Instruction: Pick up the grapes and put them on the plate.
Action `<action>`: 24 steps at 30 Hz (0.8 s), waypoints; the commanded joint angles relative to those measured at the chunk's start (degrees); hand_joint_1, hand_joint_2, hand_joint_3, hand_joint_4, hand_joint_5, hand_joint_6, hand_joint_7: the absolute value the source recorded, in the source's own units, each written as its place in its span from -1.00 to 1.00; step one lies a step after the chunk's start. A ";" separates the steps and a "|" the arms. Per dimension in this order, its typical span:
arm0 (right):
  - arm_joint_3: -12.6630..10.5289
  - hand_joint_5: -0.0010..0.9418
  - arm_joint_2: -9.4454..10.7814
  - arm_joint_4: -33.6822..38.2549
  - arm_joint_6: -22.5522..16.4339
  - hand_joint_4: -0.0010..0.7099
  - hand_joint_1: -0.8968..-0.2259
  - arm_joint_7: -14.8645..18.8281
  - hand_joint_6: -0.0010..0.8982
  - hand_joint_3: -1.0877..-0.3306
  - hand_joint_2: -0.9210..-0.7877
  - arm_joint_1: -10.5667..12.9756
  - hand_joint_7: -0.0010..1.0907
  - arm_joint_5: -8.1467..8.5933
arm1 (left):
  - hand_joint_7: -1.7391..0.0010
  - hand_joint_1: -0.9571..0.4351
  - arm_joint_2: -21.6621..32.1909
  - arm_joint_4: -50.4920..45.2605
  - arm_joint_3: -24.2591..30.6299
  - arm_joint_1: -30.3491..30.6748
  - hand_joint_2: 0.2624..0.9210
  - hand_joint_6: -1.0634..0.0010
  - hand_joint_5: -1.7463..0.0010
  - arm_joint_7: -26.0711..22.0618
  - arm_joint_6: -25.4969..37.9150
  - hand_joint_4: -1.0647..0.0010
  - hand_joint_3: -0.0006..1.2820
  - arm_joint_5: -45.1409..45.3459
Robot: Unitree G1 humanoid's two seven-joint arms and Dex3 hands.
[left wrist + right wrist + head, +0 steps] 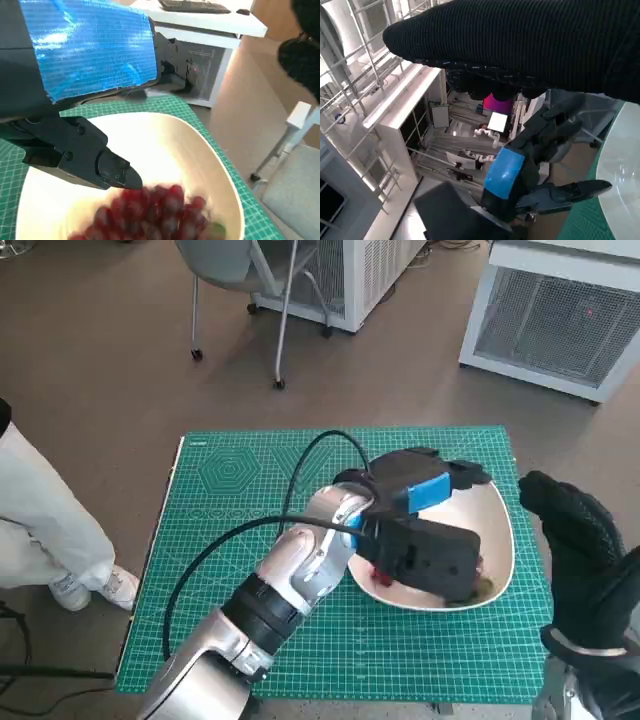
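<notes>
A brown floor runs round a small counter covered by a green cutting mat (250,570), with a chair (245,280) and pale ventilated cabinets (560,325) at the far side and a person's white-trousered leg (50,530) at the left edge. On the right part of the mat sits the cream plate (495,525), and the red grapes (150,212) already lie inside it, in its near half, as the left wrist view shows, blurred but plainly resting on the plate's floor. The left hand (425,525) hangs over the plate with its black fingers (95,165) just above the bunch; whether they touch or pinch any grape I cannot tell, since the blur and the fingers hide the contact. Judging by this, the carrying is done and what seems left is letting go, if that is not done already, and drawing the hand clear. The right hand (580,550) stands by the counter's right edge, just beside the plate, holding nothing, its glove fingers loosely bent. A black cable (240,530) loops over the left forearm; little else seems to obstruct a withdrawal.
</notes>
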 commanded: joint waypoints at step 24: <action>1.15 -1.00 0.53 0.49 0.89 0.60 0.24 -0.08 -0.51 0.46 -1.00 0.04 0.19 -0.10 | 0.96 -0.15 5.96 6.67 30.90 9.23 1.00 0.69 0.99 -15.37 -22.90 0.95 -0.94 -43.72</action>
